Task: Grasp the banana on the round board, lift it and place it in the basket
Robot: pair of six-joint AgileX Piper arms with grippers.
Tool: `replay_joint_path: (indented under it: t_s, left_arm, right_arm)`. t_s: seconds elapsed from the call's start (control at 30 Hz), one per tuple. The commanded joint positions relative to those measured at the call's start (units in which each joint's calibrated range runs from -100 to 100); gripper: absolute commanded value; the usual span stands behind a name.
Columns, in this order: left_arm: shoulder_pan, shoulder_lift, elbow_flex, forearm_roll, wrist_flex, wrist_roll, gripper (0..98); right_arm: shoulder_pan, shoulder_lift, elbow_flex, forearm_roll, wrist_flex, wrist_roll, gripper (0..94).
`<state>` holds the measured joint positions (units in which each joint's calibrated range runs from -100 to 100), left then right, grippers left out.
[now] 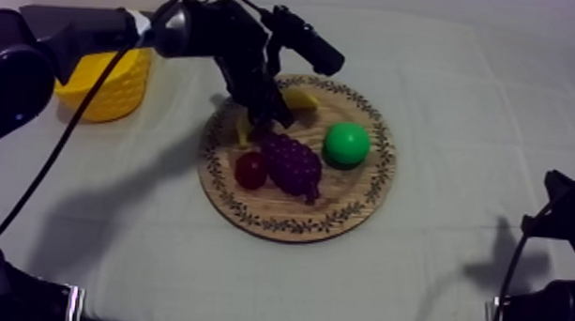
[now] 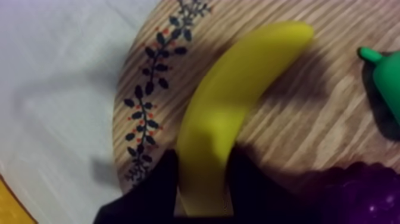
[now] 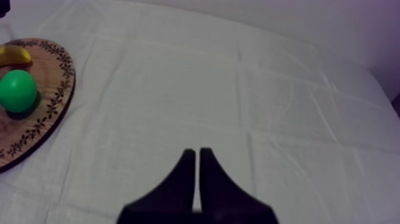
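Observation:
The yellow banana (image 1: pixel 299 99) lies on the round wooden board (image 1: pixel 345 212), near its far left rim. My left gripper (image 1: pixel 261 114) has come in from the upper left and stands over the banana's middle. In the left wrist view its two black fingers (image 2: pixel 152 190) press against both sides of the banana (image 2: pixel 232 107), which rests on the board (image 2: pixel 333 125). The yellow basket (image 1: pixel 107 82) stands at the far left of the table, apart from the board. My right gripper (image 3: pixel 195 156) hovers over bare cloth, fingers together as a narrow wedge.
Purple grapes (image 1: pixel 291 163), a small red fruit (image 1: pixel 250 170) and a round green one (image 1: pixel 347 144) share the board close to the banana. The right arm (image 1: pixel 560 233) rests at the lower right edge. Open cloth lies between board and basket.

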<state>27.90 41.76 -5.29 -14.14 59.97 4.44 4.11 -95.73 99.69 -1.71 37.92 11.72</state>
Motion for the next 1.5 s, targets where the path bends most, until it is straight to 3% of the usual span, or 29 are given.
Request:
replay_joint_path:
  t_s: [0.0,0.3,0.6,1.07,1.47]
  left_arm:
    - [-0.2,-0.9,-1.0,-0.66,1.8,0.2,16.4]
    - [-3.9,-9.8,-6.4,-4.77,11.4,0.2,15.1]
    - [-12.3,-21.1,-5.4,-7.20,15.0,0.0,15.3]
    - [-23.1,-27.3,8.2,-8.02,9.5,1.0,15.1]
    - [-25.7,-22.3,12.6,-7.52,4.4,2.6,15.3]
  right_arm:
    - [0.0,0.0,0.0,0.0,0.0,-0.2,0.3]
    - [0.0,0.0,0.0,0.0,0.0,-0.1,0.3]
    - [0.0,0.0,0.0,0.0,0.0,-0.1,0.3]
    - [0.0,0.0,0.0,0.0,0.0,-0.2,0.3]
    - [0.0,0.0,0.0,0.0,0.0,-0.1,0.3]
